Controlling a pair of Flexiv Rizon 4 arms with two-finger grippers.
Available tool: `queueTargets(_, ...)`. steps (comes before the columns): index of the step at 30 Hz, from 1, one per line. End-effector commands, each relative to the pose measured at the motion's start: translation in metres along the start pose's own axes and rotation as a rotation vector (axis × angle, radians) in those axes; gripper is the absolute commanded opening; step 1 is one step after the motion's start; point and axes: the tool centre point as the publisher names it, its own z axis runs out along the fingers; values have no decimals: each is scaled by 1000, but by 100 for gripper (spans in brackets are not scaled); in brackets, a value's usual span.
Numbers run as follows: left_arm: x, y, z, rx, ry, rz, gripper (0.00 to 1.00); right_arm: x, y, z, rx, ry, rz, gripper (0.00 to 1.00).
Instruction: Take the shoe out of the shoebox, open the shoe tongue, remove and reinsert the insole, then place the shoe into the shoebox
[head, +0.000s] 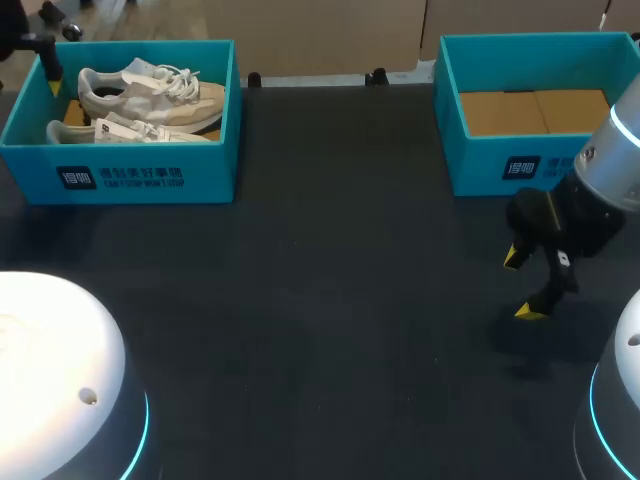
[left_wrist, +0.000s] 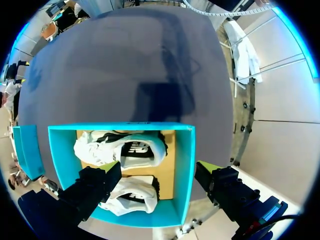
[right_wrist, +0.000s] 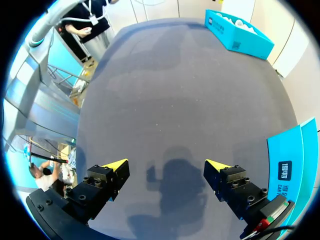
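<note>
As both shoes (head: 150, 95) lie in the shoebox (head: 140, 180) at the far left corner of the table (head: 330, 300), the step in hand is, I judge, to lift one shoe out. The head view also shows a second shoebox (head: 500, 165) with nothing in it at the far right corner. The right gripper (head: 521, 285) hangs near the table's right edge in front of that box, its fingers spread and holding nothing.

From the left wrist, the left gripper (left_wrist: 159, 168) is above the full shoebox with its fingers wide apart and nothing between them. One finger is over the nearer shoe (left_wrist: 130, 195). The other seems to be outside the box wall. Before descending it should shift inward so that both fingers clear the wall. It should then close across the shoe's body, not on the laces, and rise straight.

From the right wrist, the spread fingers hover over bare table, well apart from the shoes. This arm should wait and receive the shoe in the table's middle.
</note>
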Motion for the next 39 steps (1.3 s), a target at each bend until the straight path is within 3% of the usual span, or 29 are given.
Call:
queueTargets(1,0,4,12,8,13,25,100,1,0,0,1,-2,0,100)
queueTargets(12,12,14,45,34,-6,60,100,1,0,0,1,-2,0,100)
queueTargets(39,1,15,98,61,-26,68,99,1,0,0,1,-2,0,100)
